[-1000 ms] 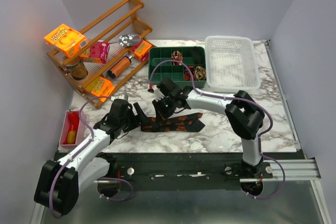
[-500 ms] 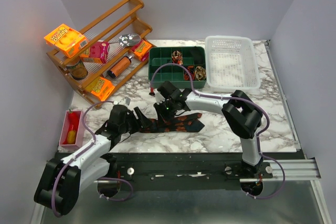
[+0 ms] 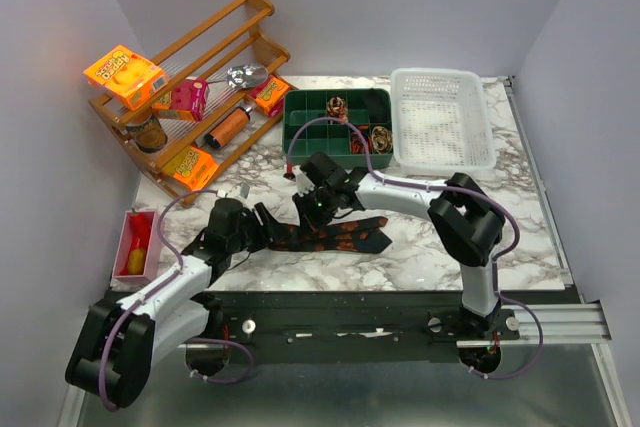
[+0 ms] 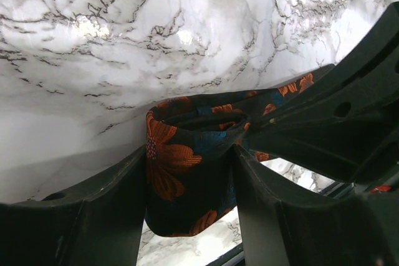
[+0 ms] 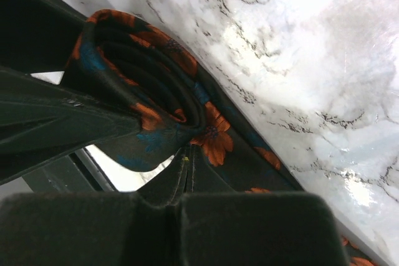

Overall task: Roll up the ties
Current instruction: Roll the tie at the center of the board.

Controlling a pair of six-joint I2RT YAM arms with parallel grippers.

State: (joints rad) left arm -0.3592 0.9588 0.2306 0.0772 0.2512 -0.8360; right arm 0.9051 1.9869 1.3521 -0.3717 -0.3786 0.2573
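One dark tie (image 3: 338, 236) with orange flowers lies flat across the marble table near the front edge. Its left end is rolled into a loose coil (image 4: 187, 154). My left gripper (image 3: 266, 228) is part open around that coil, one finger (image 4: 93, 216) on each side of it. My right gripper (image 3: 311, 210) is shut, fingertips (image 5: 189, 169) pressed together against the flat tie right beside the coil (image 5: 140, 85). No fabric shows between them. Small rolled ties (image 3: 338, 105) sit in compartments of the green organiser (image 3: 300, 127).
A white mesh basket (image 3: 442, 119) stands at the back right next to the organiser. A wooden rack (image 3: 200, 87) with orange snack packets and a jar stands at the back left. A pink bin (image 3: 136, 243) sits at the table's left edge.
My left gripper has barely moved, with the tie's rolled end in it. My right gripper has stayed close over the tie beside it.
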